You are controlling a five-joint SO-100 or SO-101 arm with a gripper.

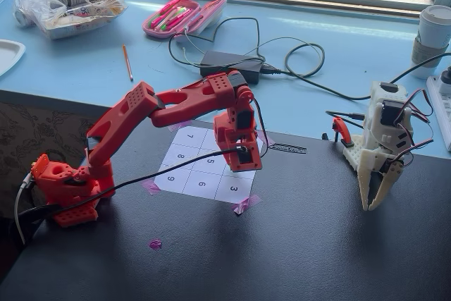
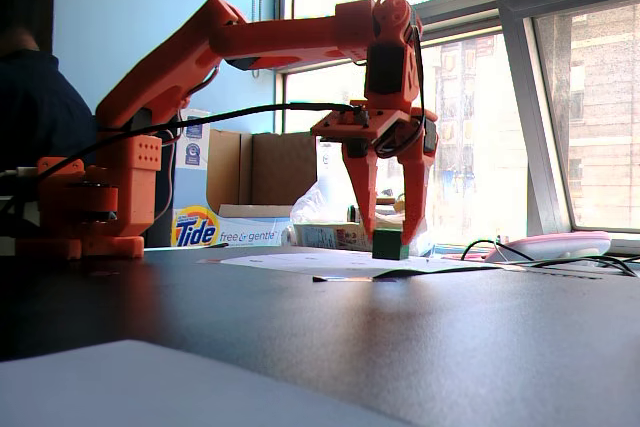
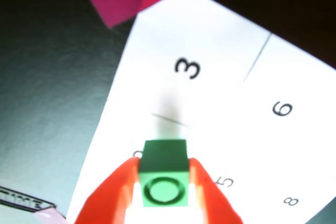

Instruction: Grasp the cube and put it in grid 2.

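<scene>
My red gripper [image 3: 163,179] is shut on the small green cube [image 3: 164,178], whose dark ring mark faces the wrist camera. The red fingers [image 3: 113,192] press on both sides of the cube. It hangs over the white numbered sheet [image 3: 210,45], just before the cell printed 3. The digit of grid 2 is almost wholly hidden under the cube. In a fixed view the cube [image 2: 390,244] sits at the fingertips, at or just above the paper. In the other fixed view the gripper [image 1: 243,166] covers the cube and grid 2.
A white second arm [image 1: 380,153] stands at the right of the black table. Pink tape [image 1: 245,204] holds the sheet's corners. A power adapter [image 1: 229,65], cables and a pink pencil case [image 1: 184,15] lie on the blue surface behind.
</scene>
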